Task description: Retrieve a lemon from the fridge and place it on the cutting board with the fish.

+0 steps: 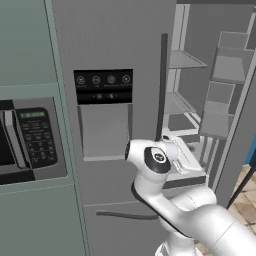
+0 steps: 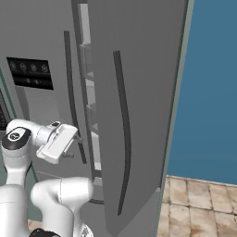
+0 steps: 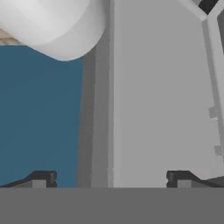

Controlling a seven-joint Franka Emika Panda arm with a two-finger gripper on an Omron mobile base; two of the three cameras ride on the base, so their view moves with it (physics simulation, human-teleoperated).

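The fridge [image 1: 115, 40] stands right in front of me, its left door shut under the black dispenser panel [image 1: 103, 86]. Its right door [image 2: 139, 92] is swung open, with a dark bar handle [image 2: 124, 134]. Inside are pale grey shelves [image 1: 185, 61], and door bins [image 1: 220, 95] on the open door. No lemon shows on them from here. My gripper [image 1: 186, 159] [image 2: 74, 139] hangs at the lower edge of the opening, near the open door's edge. In the hand view the gripper [image 3: 111, 181] is open, its fingertips [image 3: 43, 178] wide apart with nothing between. The cutting board and the fish are out of view.
A grey microwave [image 1: 30, 140] with a keypad sits built into the cabinet left of the fridge. The open door blocks the right side. Beyond it are a blue wall [image 2: 208, 92] and tiled floor [image 2: 199, 203]. A lower drawer handle [image 1: 125, 216] runs below the doors.
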